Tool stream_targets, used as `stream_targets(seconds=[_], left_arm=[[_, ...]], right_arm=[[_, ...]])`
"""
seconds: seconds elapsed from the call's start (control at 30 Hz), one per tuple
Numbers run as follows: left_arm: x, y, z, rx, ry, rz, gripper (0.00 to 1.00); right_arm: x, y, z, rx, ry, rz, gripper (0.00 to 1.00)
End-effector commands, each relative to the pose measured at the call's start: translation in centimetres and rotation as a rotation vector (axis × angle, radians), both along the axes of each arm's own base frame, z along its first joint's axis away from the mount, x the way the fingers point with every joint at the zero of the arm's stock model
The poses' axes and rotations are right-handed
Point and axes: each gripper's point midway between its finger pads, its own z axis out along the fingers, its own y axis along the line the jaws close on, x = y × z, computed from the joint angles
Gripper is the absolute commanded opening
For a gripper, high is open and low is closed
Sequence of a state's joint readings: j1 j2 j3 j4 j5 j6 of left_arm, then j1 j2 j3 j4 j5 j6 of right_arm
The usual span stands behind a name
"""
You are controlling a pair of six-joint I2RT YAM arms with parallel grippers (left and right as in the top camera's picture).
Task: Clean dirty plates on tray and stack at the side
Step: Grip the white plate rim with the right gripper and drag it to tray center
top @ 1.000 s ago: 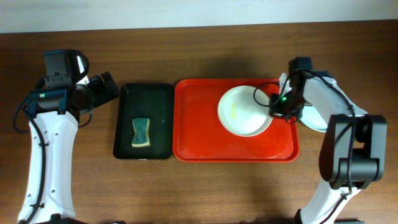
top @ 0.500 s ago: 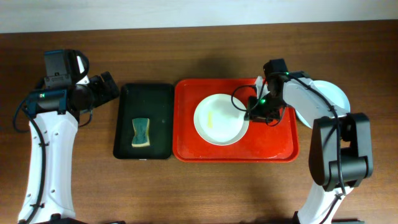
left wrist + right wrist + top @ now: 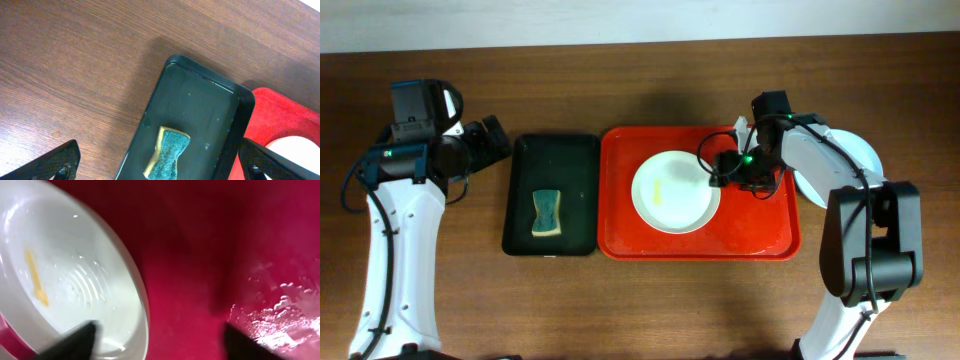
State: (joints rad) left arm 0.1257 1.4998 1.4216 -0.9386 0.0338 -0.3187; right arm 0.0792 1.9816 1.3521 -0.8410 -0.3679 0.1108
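Your right gripper [image 3: 718, 172] sits at the right rim of the plate [image 3: 670, 192], jaws spread and pinching nothing. The plate lies in the middle of the tray [image 3: 620, 235], with a yellow smear on it. A second plate [image 3: 855, 150] rests on the table just past the tray's right edge. Your left gripper [image 3: 498, 140] hangs with jaws spread wide, left of the black tray [image 3: 520, 240].

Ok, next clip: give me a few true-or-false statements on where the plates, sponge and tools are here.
1. A white plate lies in the red tray. True.
2. The sponge lies in the red tray. False: it lies in the black tray.
3. The white plate bears a yellowish smear. True.
4. The left tool holds the sponge. False: it is open, off to the black tray's left, holding nothing.
5. A pale plate lies on the table right of the red tray. True.
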Motion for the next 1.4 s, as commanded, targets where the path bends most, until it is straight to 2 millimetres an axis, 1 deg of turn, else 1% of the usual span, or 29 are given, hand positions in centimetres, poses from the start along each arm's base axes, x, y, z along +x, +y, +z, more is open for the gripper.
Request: stream_targets(seconds=[0.0,0.03,0.13,0.23,0.37,0.5,0.6,0.67,0.77,0.83,0.9,0.93,1.1,1.2,1.3,1.37], left_arm=[[0.2,0.1,0.2,-0.008,-0.006,0.010,0.99],[0.2,0.1,0.2,-0.008,-0.006,0.010,0.99],[0.2,0.1,0.2,-0.008,-0.006,0.010,0.99],[0.2,0.1,0.2,-0.008,-0.006,0.010,0.99],[0.2,0.1,0.2,-0.008,-0.006,0.010,0.99],[0.2,0.1,0.2,-0.008,-0.006,0.010,0.99],[0.2,0.1,0.2,-0.008,-0.006,0.010,0.99],[0.2,0.1,0.2,-0.008,-0.006,0.010,0.99],[0.2,0.1,0.2,-0.008,-0.006,0.010,0.99],[0.2,0.1,0.2,-0.008,-0.006,0.010,0.99],[0.2,0.1,0.2,-0.008,-0.006,0.010,0.99],[0.2,0.1,0.2,-0.008,-0.006,0.010,0.99],[0.2,0.1,0.2,-0.008,-0.006,0.010,0.99],[0.2,0.1,0.2,-0.008,-0.006,0.010,0.99],[0.2,0.1,0.2,-0.008,-0.006,0.010,0.99],[0.2,0.1,0.2,-0.008,-0.006,0.010,0.99]], right_arm=[[0.2,-0.2,-0.3,-0.015,-0.001,0.004,0.41],[0.2,-0.5,-0.5,-0.032,-0.004,0.003,0.36],[0.0,-0.8,-1.1,-0.050,-0.006,0.000,0.35],[0.0,-0.7,-1.4,-0.050,-0.010,0.002,0.30],[-0.1,-0.3,-1.4,-0.049,-0.012,0.014,0.27],[-0.3,0.6,-1.4,-0.054,-0.015,0.040,0.23],[-0.1,-0.2,-1.8,-0.126,-0.024,0.042,0.21],[0.0,-0.3,-1.8,-0.137,-0.027,0.038,0.21],[0.0,-0.3,-1.8,-0.136,-0.029,0.035,0.14],[-0.1,0.4,-1.7,-0.097,-0.025,0.039,0.13],[-0.2,1.9,-1.1,-0.001,-0.019,0.050,0.13],[-0.2,2.0,-1.1,0.006,-0.020,0.051,0.13],[0.0,1.6,-1.2,-0.022,-0.029,0.048,0.16],[0.0,1.2,-1.4,-0.045,-0.031,0.045,0.15],[0.2,0.5,-1.6,-0.089,-0.036,0.040,0.12],[0.2,0.1,-1.7,-0.114,-0.038,0.037,0.05]])
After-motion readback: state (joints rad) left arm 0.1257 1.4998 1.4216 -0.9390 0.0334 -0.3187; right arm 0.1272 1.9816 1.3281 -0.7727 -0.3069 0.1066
